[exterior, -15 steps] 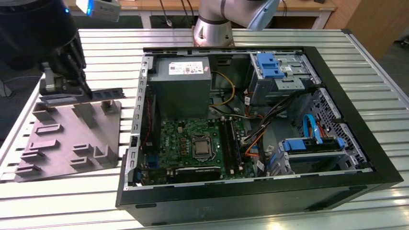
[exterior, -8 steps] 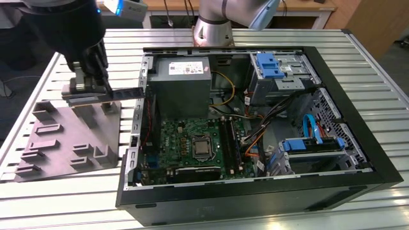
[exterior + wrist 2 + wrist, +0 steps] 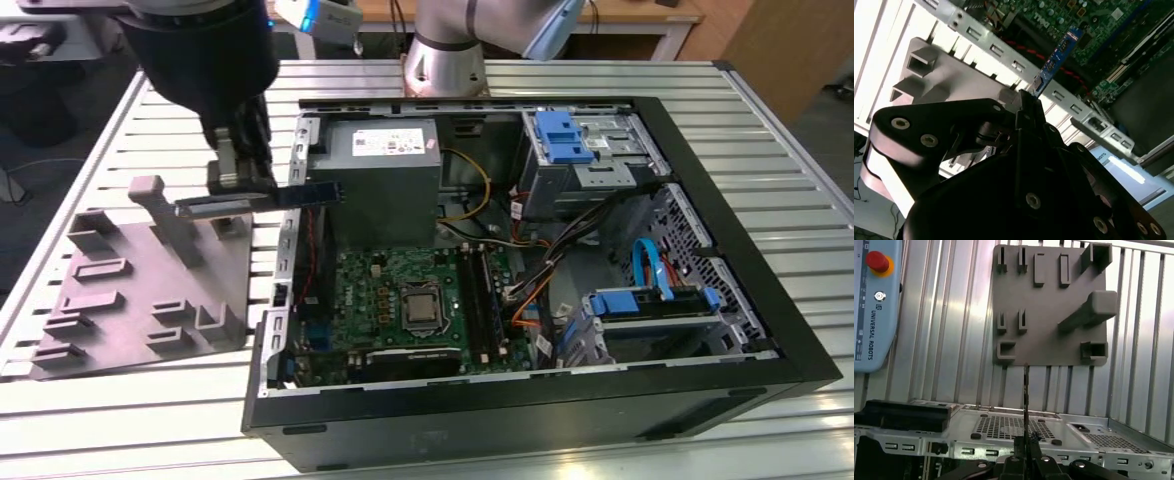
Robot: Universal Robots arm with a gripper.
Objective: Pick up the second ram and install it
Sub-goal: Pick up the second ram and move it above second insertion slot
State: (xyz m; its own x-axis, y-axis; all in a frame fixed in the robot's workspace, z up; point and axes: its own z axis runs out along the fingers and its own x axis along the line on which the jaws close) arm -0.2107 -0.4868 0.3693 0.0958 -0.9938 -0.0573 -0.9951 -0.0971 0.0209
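Exterior view is showing your gripper (image 3: 248,190) clamping the second ram (image 3: 304,193) near its middle, fingers closed on its flat faces, the stick lying level. To one side of the fingers the grey fixture plate (image 3: 120,300) is sitting; to the other, the open computer case (image 3: 534,400), its side wall running beneath the held stick.

The jaws hold the second ram (image 3: 310,192) level above the rim of the computer case (image 3: 534,405), beside the fixture plate (image 3: 120,300).
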